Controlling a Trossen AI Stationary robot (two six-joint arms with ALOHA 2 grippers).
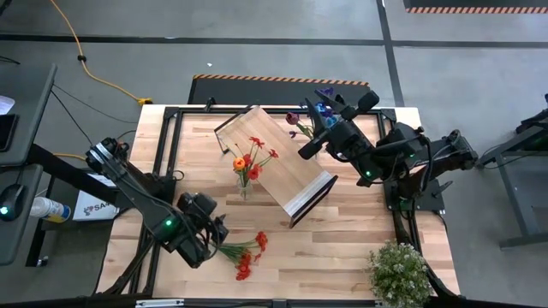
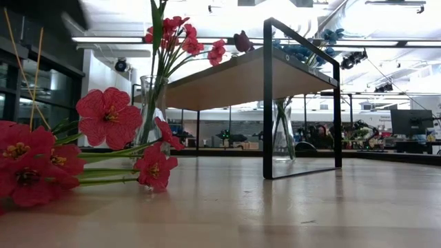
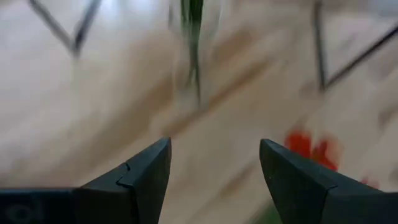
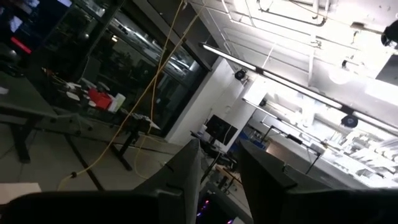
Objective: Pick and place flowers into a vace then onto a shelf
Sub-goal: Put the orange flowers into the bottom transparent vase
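A bunch of red flowers (image 1: 247, 254) lies flat on the table near its near edge and shows close up in the low view (image 2: 103, 120). A glass vase (image 1: 245, 181) with red and orange flowers stands beside the light-wood shelf (image 1: 278, 162). A second vase (image 2: 282, 131) with blue, purple and maroon blooms (image 1: 318, 109) stands at the far side of the shelf. My left gripper (image 1: 217, 233) is open, just left of the lying stems, with nothing between its fingers (image 3: 214, 168). My right gripper (image 1: 310, 147) hangs beyond the shelf's far right side, tipped upward, open by a narrow gap (image 4: 221, 149).
A bushy pale-green potted plant (image 1: 398, 269) stands at the table's near right corner. The shelf's dark frame (image 2: 267, 103) rises in the table's middle. Bare tabletop lies between the lying flowers and the plant.
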